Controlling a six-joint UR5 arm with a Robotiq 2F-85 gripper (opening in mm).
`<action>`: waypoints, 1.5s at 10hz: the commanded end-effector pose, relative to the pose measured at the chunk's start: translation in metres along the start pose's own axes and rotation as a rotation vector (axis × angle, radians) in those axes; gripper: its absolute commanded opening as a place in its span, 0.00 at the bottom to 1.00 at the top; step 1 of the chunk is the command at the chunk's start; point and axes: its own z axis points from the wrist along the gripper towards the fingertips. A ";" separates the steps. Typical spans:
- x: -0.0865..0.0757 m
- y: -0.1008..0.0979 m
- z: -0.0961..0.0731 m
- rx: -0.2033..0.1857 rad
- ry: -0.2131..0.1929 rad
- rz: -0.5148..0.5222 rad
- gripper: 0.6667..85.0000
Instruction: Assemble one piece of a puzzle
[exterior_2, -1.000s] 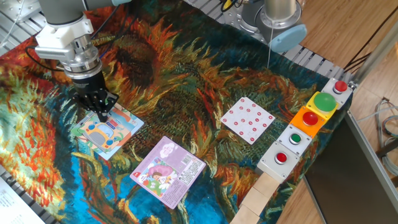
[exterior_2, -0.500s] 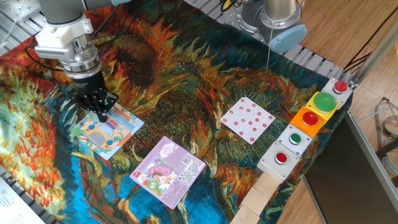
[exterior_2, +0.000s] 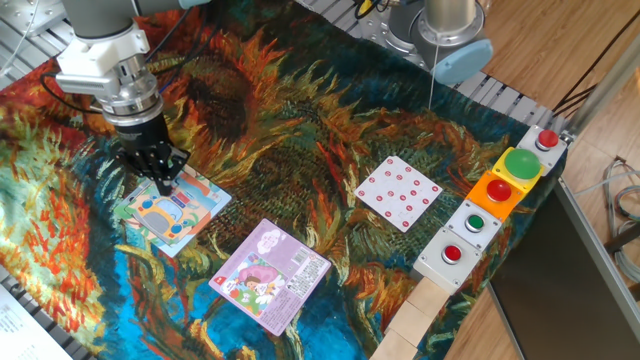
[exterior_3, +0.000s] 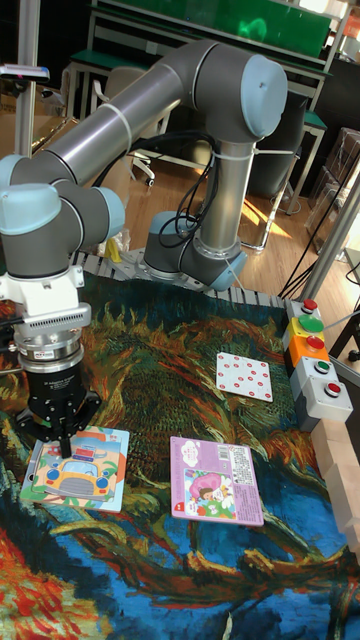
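Left of frame: I'm holding gripper (exterior_2: 163, 180) down over top corner of puzzle (exterior_2: 172, 209), fingers looking drawn together, maybe pinching piece, can't tell. Seating step, I'm judging; next I'm pressing flat, then letting go. Moving right: pink puzzle (exterior_2: 270, 275), dotted card (exterior_2: 399, 192) sitting idle.

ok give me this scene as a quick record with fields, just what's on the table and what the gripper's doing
gripper: tips down at the far corner of the puzzle; shut, whether on a piece unclear
puzzle: flat on the cloth, bus picture up
pink puzzle: flat, apart from the gripper
dotted card: flat, near the button boxes
wooden blocks: at the cloth's near right edge
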 end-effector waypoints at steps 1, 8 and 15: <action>-0.002 -0.001 -0.003 -0.006 -0.010 0.009 0.01; -0.004 0.004 -0.006 -0.007 -0.004 0.007 0.01; 0.011 -0.014 -0.023 -0.005 0.032 -0.035 0.01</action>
